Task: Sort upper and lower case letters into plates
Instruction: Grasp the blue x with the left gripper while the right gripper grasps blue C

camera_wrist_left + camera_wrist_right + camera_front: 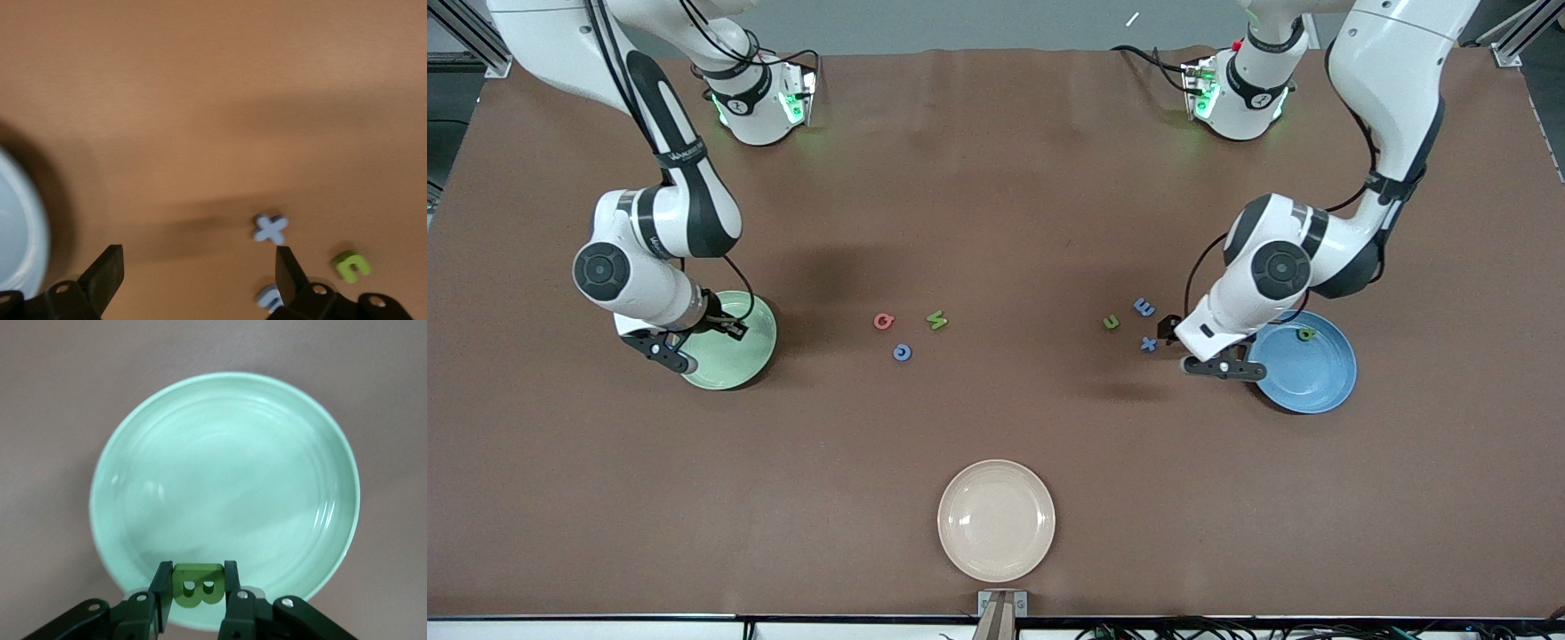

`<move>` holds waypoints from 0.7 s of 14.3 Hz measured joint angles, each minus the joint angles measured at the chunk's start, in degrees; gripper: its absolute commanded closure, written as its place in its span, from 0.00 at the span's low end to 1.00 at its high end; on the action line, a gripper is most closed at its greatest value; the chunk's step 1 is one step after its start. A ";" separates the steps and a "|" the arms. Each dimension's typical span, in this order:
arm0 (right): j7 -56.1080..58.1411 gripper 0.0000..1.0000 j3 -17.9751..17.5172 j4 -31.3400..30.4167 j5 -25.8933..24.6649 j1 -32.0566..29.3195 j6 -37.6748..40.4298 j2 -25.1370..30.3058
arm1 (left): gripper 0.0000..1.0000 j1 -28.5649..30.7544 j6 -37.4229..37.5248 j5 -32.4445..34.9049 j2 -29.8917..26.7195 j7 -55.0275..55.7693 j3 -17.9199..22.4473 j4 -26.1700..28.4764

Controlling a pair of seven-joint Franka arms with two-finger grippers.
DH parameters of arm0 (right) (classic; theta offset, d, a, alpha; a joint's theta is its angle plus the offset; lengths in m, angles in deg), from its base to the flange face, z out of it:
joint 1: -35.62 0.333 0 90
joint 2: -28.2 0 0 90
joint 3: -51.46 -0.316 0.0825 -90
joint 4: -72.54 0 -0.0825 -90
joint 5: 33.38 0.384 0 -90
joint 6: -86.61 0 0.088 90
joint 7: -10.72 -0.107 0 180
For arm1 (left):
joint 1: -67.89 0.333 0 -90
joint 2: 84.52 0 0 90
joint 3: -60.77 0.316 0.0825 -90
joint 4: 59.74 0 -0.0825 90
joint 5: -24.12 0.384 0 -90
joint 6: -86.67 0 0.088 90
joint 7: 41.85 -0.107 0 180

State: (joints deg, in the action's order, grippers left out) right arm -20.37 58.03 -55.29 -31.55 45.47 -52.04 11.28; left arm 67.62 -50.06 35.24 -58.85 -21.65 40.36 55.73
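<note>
Right wrist view: right gripper [195,587] jaws clamp green B [196,585] above pale green plate [227,440]; left gripper [197,277] jaws wide, empty

The brown table [996,178] carries 3 plates [996,520] and 6 loose letters [936,320].

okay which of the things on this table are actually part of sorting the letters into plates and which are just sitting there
Part of the job:
- pale green plate, under the right gripper, shut on a green B
- blue plate, one green letter in it; left gripper open beside it
- loose letters: red Q, green one, blue one, green u, blue E, blue x

Just lying about:
- cream plate
</note>
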 measured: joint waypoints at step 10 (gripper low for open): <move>0.06 0.00 -1.68 -4.16 0.02 0.42 -7.71 -3.32 | 0.28 -2.59 -1.94 0.00 7.00 1.40 0.00 -3.40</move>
State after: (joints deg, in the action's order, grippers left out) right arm -20.32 56.35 -59.44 -31.53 45.89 -59.76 7.96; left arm 65.04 -52.00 35.24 -51.85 -20.25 40.35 52.33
